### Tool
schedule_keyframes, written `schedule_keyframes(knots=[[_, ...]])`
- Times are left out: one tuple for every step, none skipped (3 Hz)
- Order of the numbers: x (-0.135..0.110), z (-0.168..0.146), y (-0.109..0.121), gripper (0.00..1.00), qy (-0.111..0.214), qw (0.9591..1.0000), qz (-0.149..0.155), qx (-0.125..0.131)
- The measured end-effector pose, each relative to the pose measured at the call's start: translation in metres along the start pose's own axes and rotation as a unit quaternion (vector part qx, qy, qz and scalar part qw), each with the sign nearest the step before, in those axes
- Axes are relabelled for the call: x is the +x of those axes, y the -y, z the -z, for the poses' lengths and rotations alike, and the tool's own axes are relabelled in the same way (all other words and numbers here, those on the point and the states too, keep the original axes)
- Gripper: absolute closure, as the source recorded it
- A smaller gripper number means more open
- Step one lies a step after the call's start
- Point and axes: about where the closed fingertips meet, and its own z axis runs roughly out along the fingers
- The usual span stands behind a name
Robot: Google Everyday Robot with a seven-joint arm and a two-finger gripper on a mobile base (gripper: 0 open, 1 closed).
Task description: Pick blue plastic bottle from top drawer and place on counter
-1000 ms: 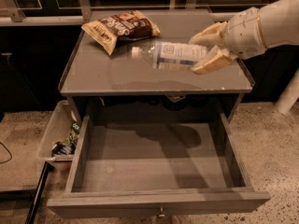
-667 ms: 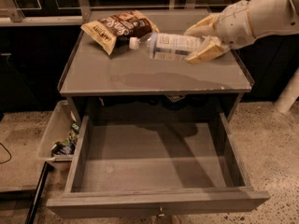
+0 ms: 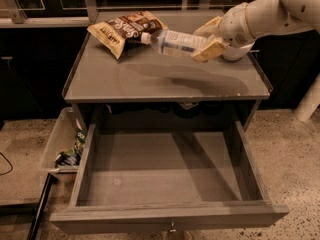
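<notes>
My gripper is shut on the blue plastic bottle and holds it on its side just above the back of the counter. The bottle's white cap points left, close to the chip bag. The arm comes in from the upper right. The top drawer stands pulled wide open below the counter, and its inside is bare.
A brown chip bag lies at the back left of the counter. A pale plastic bin with small items sits on the floor left of the cabinet. A dark shelf and wall run behind the counter.
My gripper has carried the bottle back, from over the counter's right middle to its rear, nearer the chip bag. The drawer has not moved.
</notes>
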Motion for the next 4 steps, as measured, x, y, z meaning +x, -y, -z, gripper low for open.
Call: schedule_keyframes(knots=[[0.018, -0.014, 0.014, 1.0, -0.015, 0.9988, -0.045, 0.012], [0.03, -0.023, 0.019, 1.0, -0.017, 0.9975, -0.068, 0.006], [0.031, -0.025, 0.002, 1.0, -0.027, 0.9975, -0.06, -0.024], [0.036, -0.024, -0.013, 1.0, -0.043, 0.9966, -0.049, -0.05]])
